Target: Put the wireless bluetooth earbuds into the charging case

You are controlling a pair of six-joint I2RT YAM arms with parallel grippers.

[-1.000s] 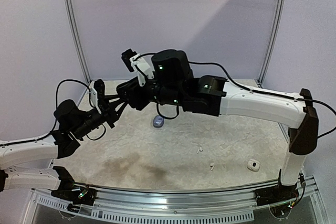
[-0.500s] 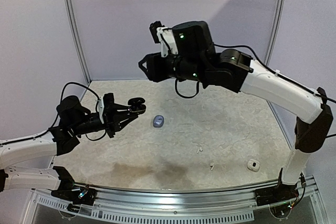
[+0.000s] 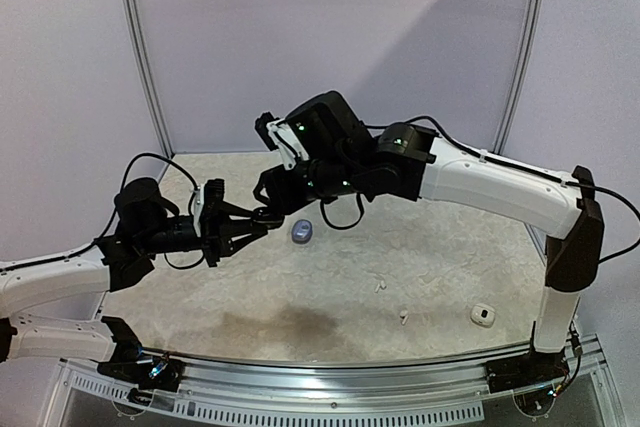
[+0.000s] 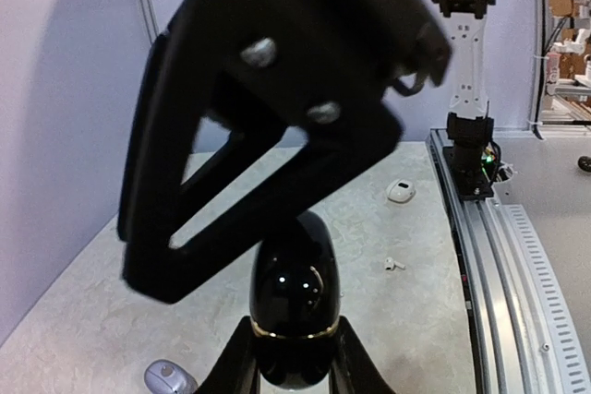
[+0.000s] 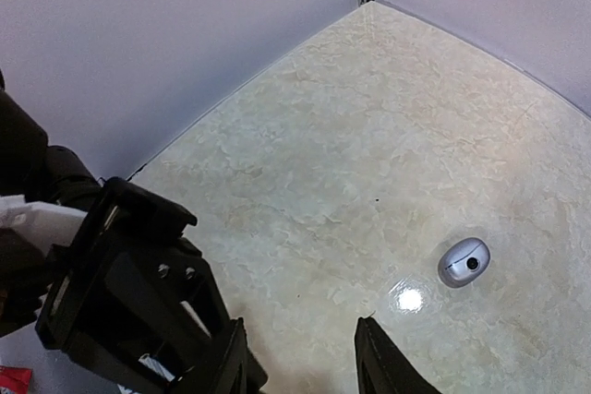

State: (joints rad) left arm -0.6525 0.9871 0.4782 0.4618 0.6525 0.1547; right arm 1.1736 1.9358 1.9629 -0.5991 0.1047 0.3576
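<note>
My left gripper [image 3: 258, 223] is shut on a glossy black charging case [image 4: 294, 294] with a gold band, and holds it above the table. My right gripper [image 3: 272, 195] is open and empty. It hangs just above the black case, and its dark body fills the top of the left wrist view [image 4: 268, 89]. In the right wrist view the right fingers [image 5: 379, 364] stand apart with bare table between them. Two tiny white earbuds [image 3: 380, 285] [image 3: 403, 318] lie on the table at the near right. One shows in the left wrist view [image 4: 392, 265]. No earbud is in either gripper.
A small grey case [image 3: 303, 231] lies on the table just right of both grippers, also in the right wrist view [image 5: 464, 262]. A white case [image 3: 483, 315] lies near the right arm's base. Purple walls close the back and the sides.
The right gripper rose away from the left one, then came back down over the black case. The left gripper moved a little right, still holding the case.
</note>
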